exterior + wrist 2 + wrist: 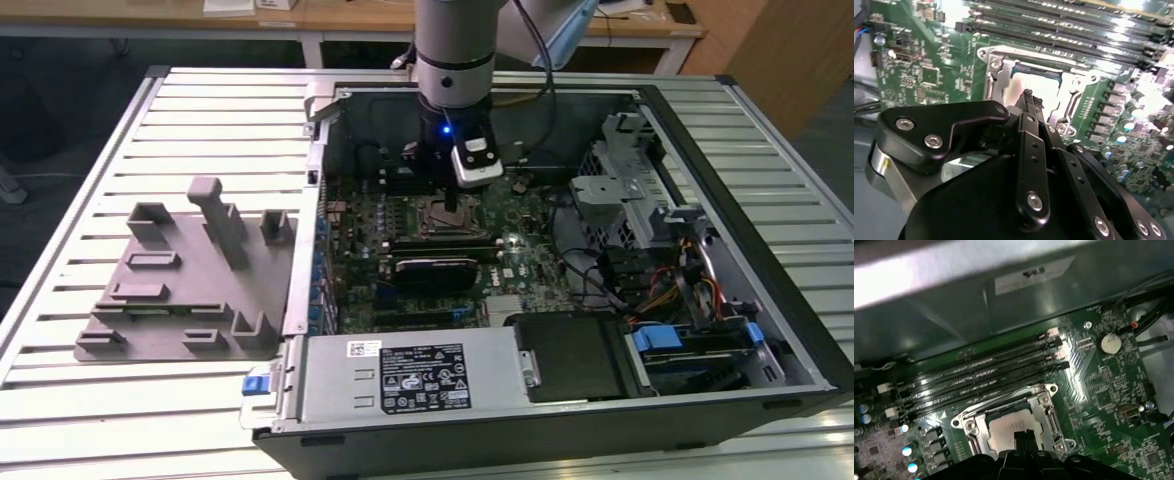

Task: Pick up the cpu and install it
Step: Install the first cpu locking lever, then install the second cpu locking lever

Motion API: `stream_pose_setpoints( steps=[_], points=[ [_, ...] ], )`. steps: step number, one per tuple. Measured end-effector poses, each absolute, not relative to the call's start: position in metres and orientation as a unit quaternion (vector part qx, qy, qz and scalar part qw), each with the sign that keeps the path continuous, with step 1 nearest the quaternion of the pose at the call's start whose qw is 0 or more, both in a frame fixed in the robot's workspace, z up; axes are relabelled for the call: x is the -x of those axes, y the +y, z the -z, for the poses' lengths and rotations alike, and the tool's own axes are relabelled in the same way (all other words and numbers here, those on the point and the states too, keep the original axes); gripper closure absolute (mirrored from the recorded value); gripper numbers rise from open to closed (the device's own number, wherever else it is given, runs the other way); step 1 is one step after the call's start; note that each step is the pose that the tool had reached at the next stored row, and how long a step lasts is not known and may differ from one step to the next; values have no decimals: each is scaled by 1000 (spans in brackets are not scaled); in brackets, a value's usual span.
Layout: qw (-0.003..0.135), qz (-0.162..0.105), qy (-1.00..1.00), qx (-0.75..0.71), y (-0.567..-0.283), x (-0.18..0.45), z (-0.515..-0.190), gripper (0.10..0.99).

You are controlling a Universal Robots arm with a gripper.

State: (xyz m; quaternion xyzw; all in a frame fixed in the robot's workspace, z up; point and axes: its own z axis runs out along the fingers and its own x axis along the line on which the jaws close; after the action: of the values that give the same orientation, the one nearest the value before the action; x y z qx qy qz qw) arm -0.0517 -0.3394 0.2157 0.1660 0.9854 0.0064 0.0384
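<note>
Hand [1024, 436] over cpu [1006, 432], flat in socket [1046, 405].

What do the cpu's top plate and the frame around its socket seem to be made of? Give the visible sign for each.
cpu: probably metal, pale matt silver-grey, with a soft, even sheen.
Socket frame: likely bare steel, bright and shiny, with sharp glints along its edges and screws.

One cpu [1006, 430], four memory slots [979, 375], one coin cell [1110, 343]
</note>
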Motion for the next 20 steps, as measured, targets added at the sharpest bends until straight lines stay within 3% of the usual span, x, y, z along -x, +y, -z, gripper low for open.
stream_pose_setpoints(
  steps=[20],
  points=[
    [36,-6,985,-166,-340,52,-229,980]
  ],
)
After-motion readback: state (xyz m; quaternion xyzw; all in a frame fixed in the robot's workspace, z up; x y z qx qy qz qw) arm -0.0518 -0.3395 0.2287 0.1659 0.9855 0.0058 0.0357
